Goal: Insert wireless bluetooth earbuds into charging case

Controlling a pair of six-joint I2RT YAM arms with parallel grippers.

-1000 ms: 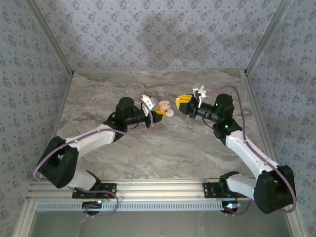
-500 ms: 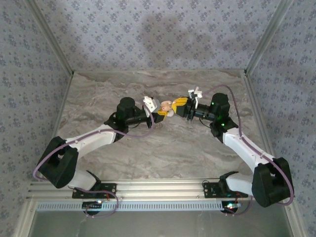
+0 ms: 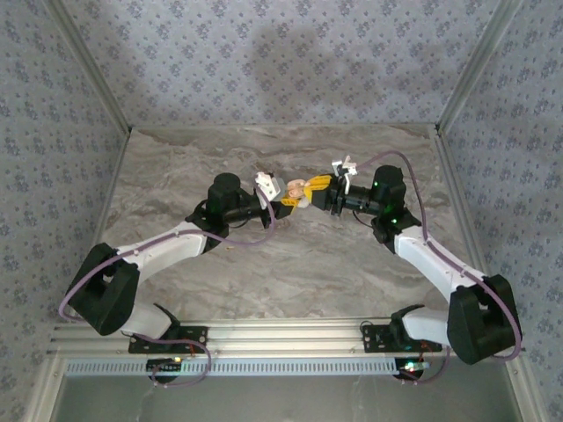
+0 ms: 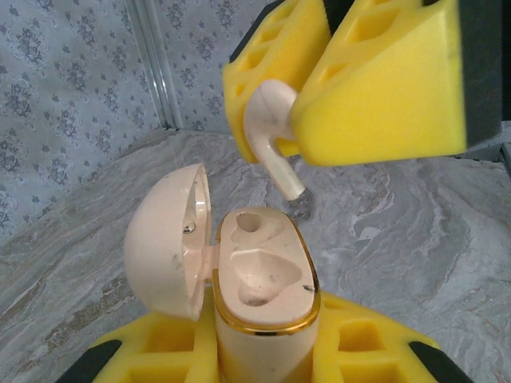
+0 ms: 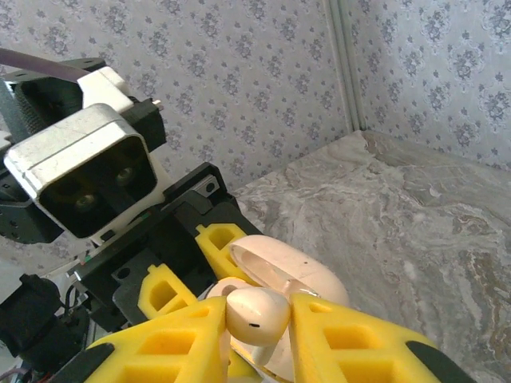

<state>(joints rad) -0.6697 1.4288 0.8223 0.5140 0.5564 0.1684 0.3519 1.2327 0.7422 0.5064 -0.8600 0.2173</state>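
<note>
My left gripper [image 4: 263,363] is shut on the lower body of the charging case [image 4: 263,307], holding it upright above the table. The peach lid [image 4: 164,239] hangs open to the left, and both sockets show bare. Just above the case hangs a white earbud [image 4: 267,132], stem pointing down, pinched between the yellow fingers [image 4: 375,80] of my right gripper. In the right wrist view the right gripper [image 5: 257,319] is shut on the earbud [image 5: 255,311], with the open case [image 5: 299,271] right behind it. From above, both grippers [image 3: 283,204] [image 3: 317,187] meet at mid-table round the case [image 3: 296,188].
A marbled grey tabletop [image 3: 290,264] lies under both arms. Patterned walls with aluminium corner posts [image 3: 88,70] close in the back and sides. The left arm's wrist camera [image 5: 80,171] sits close in front of the right gripper.
My right gripper has moved left with the earbud, from apart to just above the open case. The left arm and case have stayed still.
</note>
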